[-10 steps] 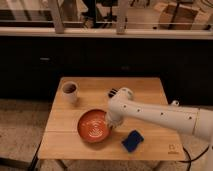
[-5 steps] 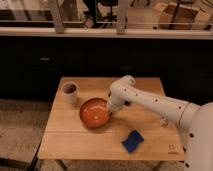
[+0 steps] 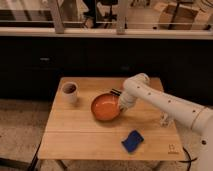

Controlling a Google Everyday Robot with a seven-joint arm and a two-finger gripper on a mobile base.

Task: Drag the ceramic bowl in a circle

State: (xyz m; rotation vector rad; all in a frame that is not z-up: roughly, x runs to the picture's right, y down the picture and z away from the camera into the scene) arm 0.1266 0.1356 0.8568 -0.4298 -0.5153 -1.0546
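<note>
One desk (image 3: 90, 137), of pale wood, is seen to carry everything relevant to the task. The white arm is extended across it from the right, with the elbow raised over the far right part of the top.

The bowl (image 3: 105, 107), orange-red and shallow, is found near the middle of the desk, slightly toward the far edge and upright on the wood. It is placed to the right of the cup (image 3: 69, 91), apart from it, and well apart from the blue sponge (image 3: 132, 141), which lies near the front edge.

The pincer (image 3: 121, 106) is lowered to the right rim of the bowl and is judged to be in contact with it. Whether the pincer is clenched on the rim or merely pressed against it cannot be told; no guess is offered.

Progress: contact with the bowl is judged to be established, so the approach stage is taken as done. The dragging stage appears to be in hand. How much of the circle has been traced cannot be determined, as no mark is left on the desk. Completion of the loop and release of the bowl are recorded as outstanding.

Risk noted: the cup stands on the left side of any wide circular path.
</note>
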